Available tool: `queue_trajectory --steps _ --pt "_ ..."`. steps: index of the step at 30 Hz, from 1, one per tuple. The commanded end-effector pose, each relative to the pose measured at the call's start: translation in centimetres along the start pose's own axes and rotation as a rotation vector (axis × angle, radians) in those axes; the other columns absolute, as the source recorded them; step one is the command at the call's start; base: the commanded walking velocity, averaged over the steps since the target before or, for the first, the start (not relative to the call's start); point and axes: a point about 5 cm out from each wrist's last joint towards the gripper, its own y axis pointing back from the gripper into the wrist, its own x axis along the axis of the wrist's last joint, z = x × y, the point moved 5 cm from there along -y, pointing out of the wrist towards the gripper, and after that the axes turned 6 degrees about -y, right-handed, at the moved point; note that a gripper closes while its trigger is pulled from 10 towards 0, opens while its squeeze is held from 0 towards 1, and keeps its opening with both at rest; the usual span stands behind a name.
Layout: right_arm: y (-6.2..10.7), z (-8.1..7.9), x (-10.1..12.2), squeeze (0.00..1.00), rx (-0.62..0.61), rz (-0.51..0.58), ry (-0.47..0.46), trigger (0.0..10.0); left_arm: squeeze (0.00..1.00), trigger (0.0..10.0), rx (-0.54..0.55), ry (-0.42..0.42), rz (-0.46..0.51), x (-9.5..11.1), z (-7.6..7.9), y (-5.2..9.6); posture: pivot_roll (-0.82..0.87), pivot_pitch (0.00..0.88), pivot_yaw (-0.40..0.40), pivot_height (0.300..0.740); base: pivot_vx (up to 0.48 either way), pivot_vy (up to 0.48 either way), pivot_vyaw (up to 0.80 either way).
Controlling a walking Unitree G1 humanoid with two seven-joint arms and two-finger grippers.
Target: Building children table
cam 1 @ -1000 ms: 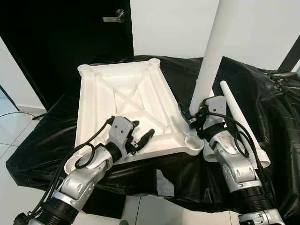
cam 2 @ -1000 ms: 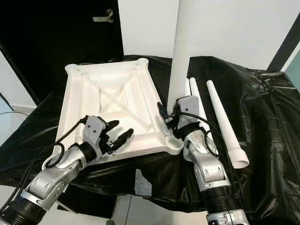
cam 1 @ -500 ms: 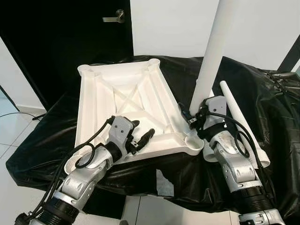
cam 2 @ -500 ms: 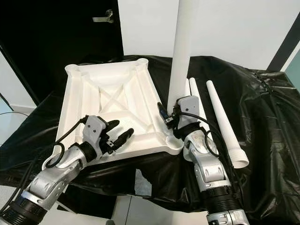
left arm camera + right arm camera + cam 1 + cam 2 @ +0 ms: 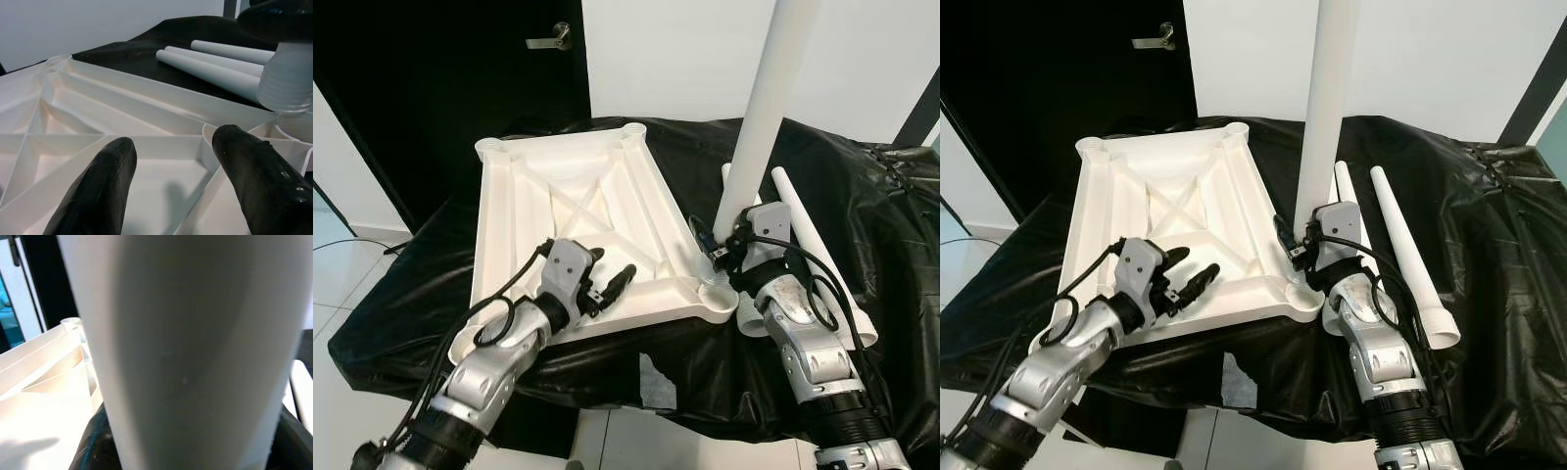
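While the right hand [image 5: 1295, 247] grips it, the leg [image 5: 1327, 117] stands upright.

My arms are silver, ribbed black at the base, looped with black cables — each grey wrist block carries two long black fingers [image 5: 105, 196].

- plain white wall [image 5: 685, 59] at back, evenly lit
- black door [image 5: 440, 88] with silver lever handle [image 5: 548, 39], rear left
- crumpled glossy black plastic sheet [image 5: 862, 196] draped over work surface
- pale tiled floor [image 5: 337, 264] at left edge
- dark vertical frame strip [image 5: 1538, 93] at far right
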Motion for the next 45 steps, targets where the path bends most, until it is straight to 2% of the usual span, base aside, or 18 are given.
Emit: queue_trajectory --steps 1,10,14,17,18,19,20,21,22,24,26,30,32,41,43,45 --pt "0.0 0.7 0.6 0.00 -0.027 0.031 0.002 10.0 0.00 10.0 -0.121 -0.017 0.007 0.2 0.8 -0.2 0.02 0.000 0.039 0.740 0.000 0.000 0.00" --pt "0.2 1.6 0.3 0.00 -0.054 0.025 0.006 10.0 0.00 10.0 -0.136 -0.039 0.027 0.9 0.7 -1.1 0.03 0.000 0.020 0.740 0.000 0.000 0.00" --pt "0.1 1.5 0.3 0.00 -0.051 0.022 0.002 10.0 0.00 10.0 -0.139 -0.046 0.033 1.0 0.7 -1.2 0.04 0.000 0.006 0.740 0.000 0.000 0.00" --pt "-0.3 0.8 0.1 0.00 -0.025 0.015 -0.002 10.0 0.00 10.0 -0.158 -0.045 0.043 1.3 1.0 -1.3 0.05 0.000 -0.008 0.740 0.000 0.000 0.00" --pt "-0.5 0.5 0.0 0.00 -0.017 0.011 -0.003 10.0 0.00 10.0 -0.200 -0.024 0.052 1.5 1.8 -1.0 0.06 0.000 -0.011 0.740 0.000 0.000 0.00" --pt "-0.5 0.5 0.0 0.00 -0.017 0.011 -0.003 10.0 0.00 10.0 -0.200 -0.024 0.052 1.5 1.8 -1.0 0.06 0.000 -0.011 0.740 0.000 0.000 0.00" --pt "-0.6 0.2 -0.1 0.00 -0.010 0.007 -0.005 10.0 0.00 10.0 -0.255 -0.013 0.058 1.6 2.6 -0.6 0.06 0.000 -0.017 0.740 0.000 0.000 0.00" --pt "-0.6 0.2 -0.1 0.00 -0.010 0.007 -0.005 10.0 0.00 10.0 -0.255 -0.013 0.058 1.6 2.6 -0.6 0.06 0.000 -0.017 0.740 0.000 0.000 0.00" --pt "-0.7 0.0 -0.1 0.00 -0.006 0.005 -0.009 10.0 0.00 10.0 -0.310 -0.004 0.058 1.6 3.6 -0.2 0.06 0.000 -0.018 0.740 0.000 0.000 0.00" --pt "-0.8 -0.2 -0.1 0.00 -0.004 0.005 -0.012 10.0 0.00 10.0 -0.346 0.000 0.057 1.6 4.1 0.1 0.06 0.000 -0.018 0.740 0.000 0.000 0.00" --pt "-0.8 -0.8 0.1 0.00 0.006 0.008 -0.031 10.0 0.00 10.0 -0.426 0.013 0.039 1.5 5.5 0.9 0.06 0.000 -0.012 0.740 0.000 0.000 0.00" --pt "-0.7 -1.1 0.1 0.00 0.009 0.008 -0.038 10.0 0.00 10.0 -0.454 0.007 0.023 1.2 6.0 1.2 0.06 0.000 -0.012 0.740 0.000 0.000 0.00" --pt "-0.3 -1.7 -0.2 0.00 0.008 0.004 -0.072 10.0 0.00 10.0 -0.499 -0.021 -0.018 0.5 6.7 1.9 0.06 0.000 0.005 0.740 0.000 0.000 0.00" --pt "1.6 -2.7 -0.9 0.00 -0.024 -0.021 -0.114 10.0 0.00 10.0 -0.478 -0.040 -0.049 0.3 6.0 2.4 0.05 0.000 0.018 0.740 0.000 0.000 0.00" --pt "2.2 -2.5 -1.6 0.00 -0.045 -0.043 -0.127 10.0 0.00 10.0 -0.470 -0.043 -0.052 0.4 5.7 2.4 0.05 0.000 0.022 0.740 0.000 0.000 0.00" --pt "3.0 -1.6 -3.2 0.00 -0.112 -0.087 -0.186 10.0 0.00 10.0 -0.464 -0.044 -0.052 0.4 5.4 2.3 0.04 0.000 0.029 0.740 0.000 0.000 0.00"
